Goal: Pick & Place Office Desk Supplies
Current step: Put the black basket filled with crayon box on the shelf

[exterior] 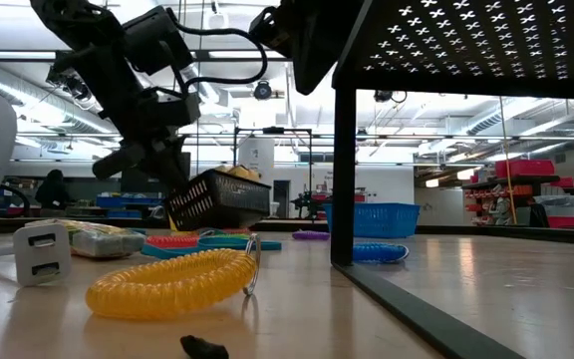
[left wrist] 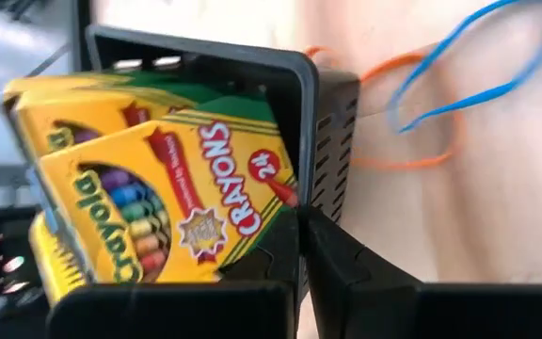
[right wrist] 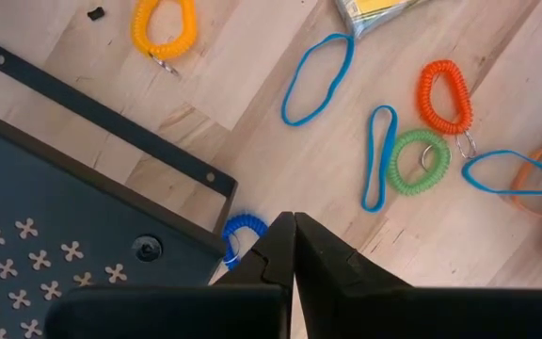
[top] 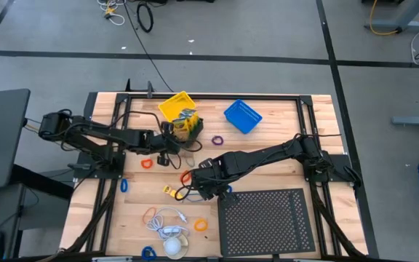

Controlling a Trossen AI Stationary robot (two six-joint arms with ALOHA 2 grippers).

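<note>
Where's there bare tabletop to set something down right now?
Bare wood lies right of the blue basket, toward the table's right edge, and at the near-left corner beside the blue coil. It is crowded in the middle front: coils and bands around the right gripper, the white cable, and the black perforated tray. The left gripper holds the black crayon basket.

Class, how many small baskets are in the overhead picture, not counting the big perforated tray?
3. A yellow basket at the far edge, a blue basket to its right, and a black basket of crayon boxes beside the yellow one, clamped in the left gripper.
</note>
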